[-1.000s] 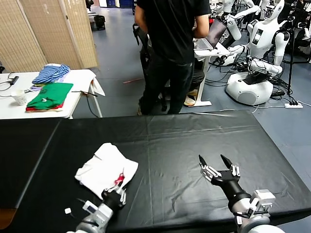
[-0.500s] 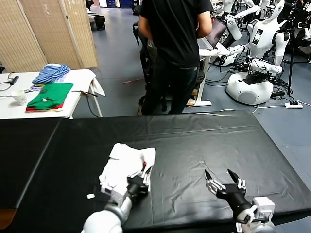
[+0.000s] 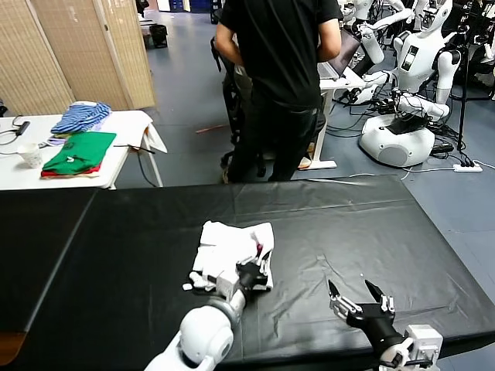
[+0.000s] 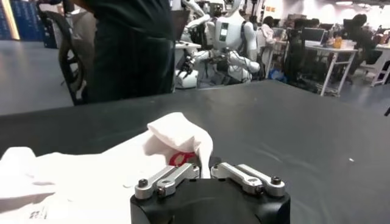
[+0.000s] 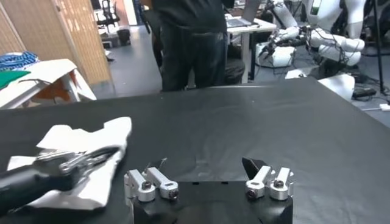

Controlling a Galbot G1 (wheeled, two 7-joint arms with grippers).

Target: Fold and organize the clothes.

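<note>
White T-shirt (image 3: 230, 246) bunched mid-frame on black counter (image 3: 371, 224), pinched by left end effector (image 3: 249, 273); right end effector (image 3: 357, 297) spread wide, lower right.

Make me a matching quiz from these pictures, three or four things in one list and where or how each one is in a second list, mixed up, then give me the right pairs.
Things:
1. white T-shirt
2. left gripper
3. right gripper
4. green folded garment

Places or states:
A. open, over bare black cloth at the table's near right
B. on the white side table, far left
C. crumpled near the middle of the black table
D. shut on the shirt's near edge

Pairs: 1-C, 2-D, 3-A, 4-B
</note>
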